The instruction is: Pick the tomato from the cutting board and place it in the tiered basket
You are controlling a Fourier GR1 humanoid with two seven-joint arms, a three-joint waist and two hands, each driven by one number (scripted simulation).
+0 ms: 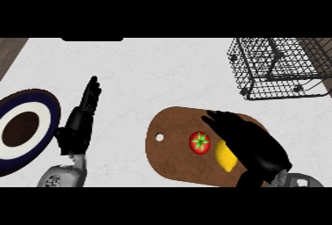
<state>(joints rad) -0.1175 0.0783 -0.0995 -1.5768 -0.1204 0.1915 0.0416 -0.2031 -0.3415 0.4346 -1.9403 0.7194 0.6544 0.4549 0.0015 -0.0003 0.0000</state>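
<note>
My right hand [250,140], fingers spread and holding nothing, hovered just beside the tomato [200,143] lying on the cutting board [175,158]; the tiered basket [279,70] waited, nothing yet moved.

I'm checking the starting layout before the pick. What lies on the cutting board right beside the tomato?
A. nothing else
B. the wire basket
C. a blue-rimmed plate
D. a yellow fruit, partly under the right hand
D: on the cutting board a yellow fruit lies just right of the tomato, partly covered by the right hand; the plate and the wire basket stand off the board.
</note>
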